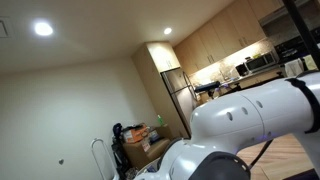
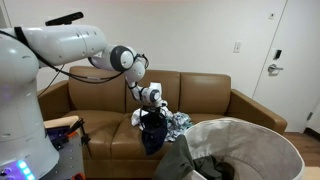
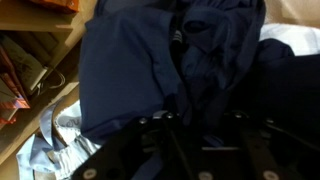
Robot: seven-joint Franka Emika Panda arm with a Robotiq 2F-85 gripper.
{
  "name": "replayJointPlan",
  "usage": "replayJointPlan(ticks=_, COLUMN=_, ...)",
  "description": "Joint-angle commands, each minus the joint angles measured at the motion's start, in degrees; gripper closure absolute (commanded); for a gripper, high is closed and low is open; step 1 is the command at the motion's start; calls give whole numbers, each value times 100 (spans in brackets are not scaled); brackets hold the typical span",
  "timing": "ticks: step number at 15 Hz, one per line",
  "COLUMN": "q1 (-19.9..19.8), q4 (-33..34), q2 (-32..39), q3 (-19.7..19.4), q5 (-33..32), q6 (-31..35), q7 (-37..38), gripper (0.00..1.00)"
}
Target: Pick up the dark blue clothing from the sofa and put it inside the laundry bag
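In an exterior view the dark blue clothing (image 2: pixel 153 132) lies under my gripper (image 2: pixel 152 108) over the front of the brown sofa (image 2: pixel 210 95). The gripper is closing on its top. The laundry bag (image 2: pixel 262 128), white-rimmed and open, stands in front of the sofa to the gripper's right. In the wrist view the dark blue clothing (image 3: pixel 130 70) fills most of the frame, bunched between the dark fingers of my gripper (image 3: pixel 195 140). The other exterior view shows only my arm (image 1: pixel 250 115) and a kitchen behind it.
A pile of light patterned clothes (image 2: pixel 178 121) lies on the sofa seat beside the gripper. Dark items (image 2: pixel 215 168) lie inside the bag. A door (image 2: pixel 296 60) is on the wall at the right. A small stand with an orange item (image 2: pixel 62 124) is at the sofa's left end.
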Motion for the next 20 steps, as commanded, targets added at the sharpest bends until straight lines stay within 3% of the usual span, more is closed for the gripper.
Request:
replayJointPlan(ticks=1, q1=-128, q4=-332, q2=-355, q3=178, q5=17, q6=385, q7=-305, gripper=92)
replayJointPlan(ticks=2, q1=-140, q4=-446, q2=-507, q3=205, q5=24, q6=385, q7=-348, gripper=98)
replayJointPlan(ticks=5, q1=-80, q4=-1171, q2=-1205, q3=117, q5=34, q6=615, q7=-141, gripper=100)
replayJointPlan(ticks=9, q1=145, q4=-2133, q2=-2032, q3=-198, q5=73, q6=1864, q7=736, gripper=98)
replayJointPlan(ticks=10, q1=13, q4=-1211, q2=-1367, q3=-55, q5=-23, q6=1301, q7=381, gripper=91)
replayJointPlan(ticks=13, q1=66, q4=-1730, q2=-1795, q3=-124, q5=8, q6=1627, q7=601, gripper=91)
replayJointPlan(ticks=17, q1=85, q4=-1849, q2=-1844, q3=-133, q5=12, q6=1663, q7=627, gripper=91)
replayJointPlan(ticks=18, q1=126, q4=-1861, q2=-1989, q3=-174, q5=80, q6=1147, q7=764, gripper=98)
replayJointPlan(ticks=20, q1=88, q4=-2500, q2=-2566, q3=-200, q5=105, q6=496, q7=929, gripper=98)
